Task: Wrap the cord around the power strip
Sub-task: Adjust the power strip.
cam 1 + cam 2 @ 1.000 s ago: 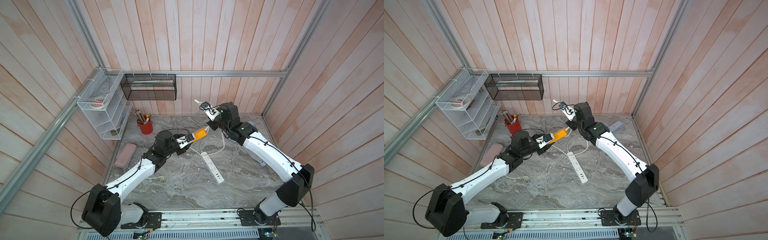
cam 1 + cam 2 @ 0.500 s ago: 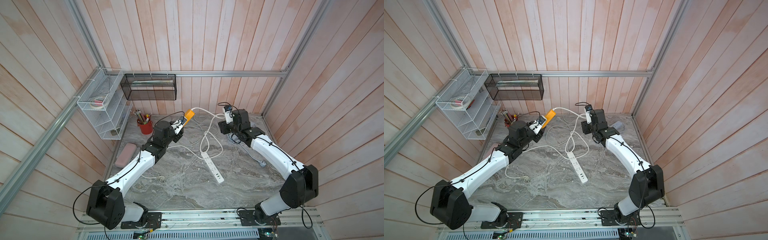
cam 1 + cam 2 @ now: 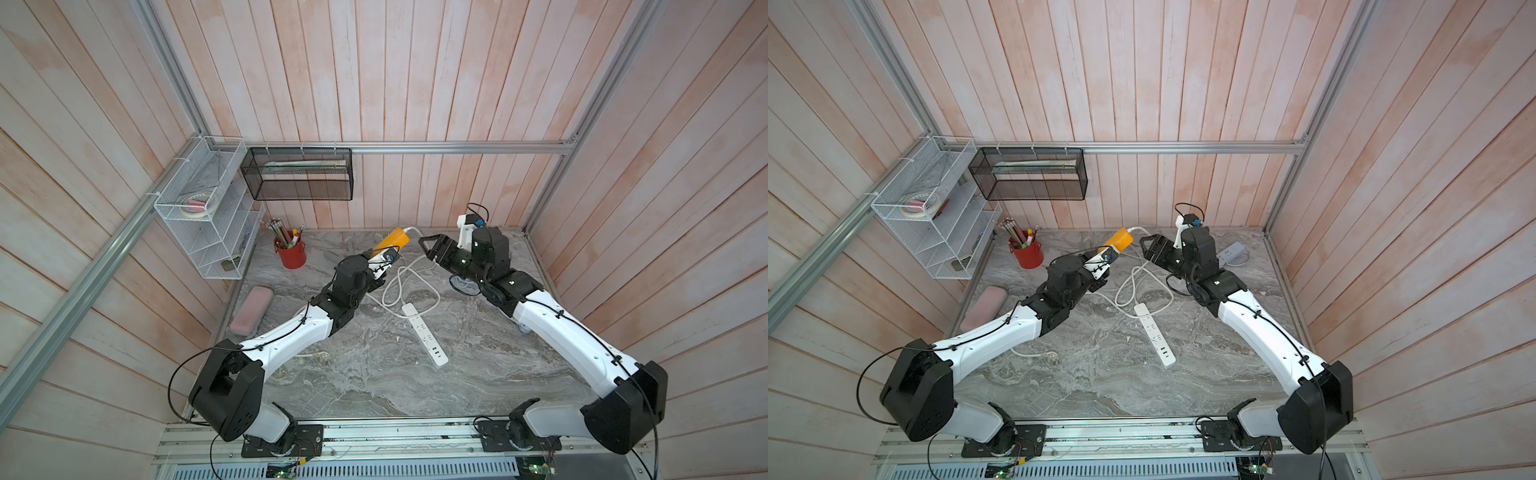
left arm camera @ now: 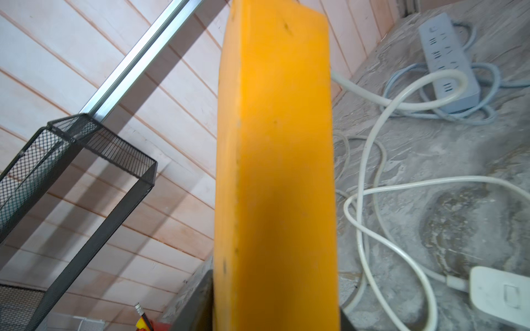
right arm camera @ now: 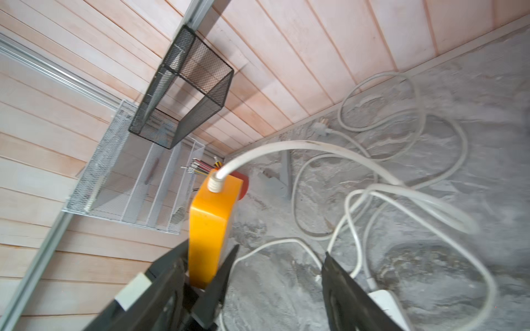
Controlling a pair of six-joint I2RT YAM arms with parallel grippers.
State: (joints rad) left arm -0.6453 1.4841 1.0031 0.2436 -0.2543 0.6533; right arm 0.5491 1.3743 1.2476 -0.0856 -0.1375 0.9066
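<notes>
Our left gripper [image 3: 382, 255] clamps the orange strip [image 3: 394, 240]. Our right gripper [image 3: 426, 244] gapes wide and empty at the strip's three o'clock, and the cord [image 3: 400, 279] lies loose.

Toward the table's [image 3: 1100, 386] 12 o'clock, the left gripper [image 3: 1105, 254] clamps the orange strip [image 3: 1120, 240], which tilts up toward 2 o'clock. Its cord [image 3: 1140, 227] leaves the raised end. The right gripper [image 3: 1149, 240], jaws spread and empty, hangs just at the strip's 3 o'clock. A white strip [image 3: 1155, 336] lies mid-table.
</notes>
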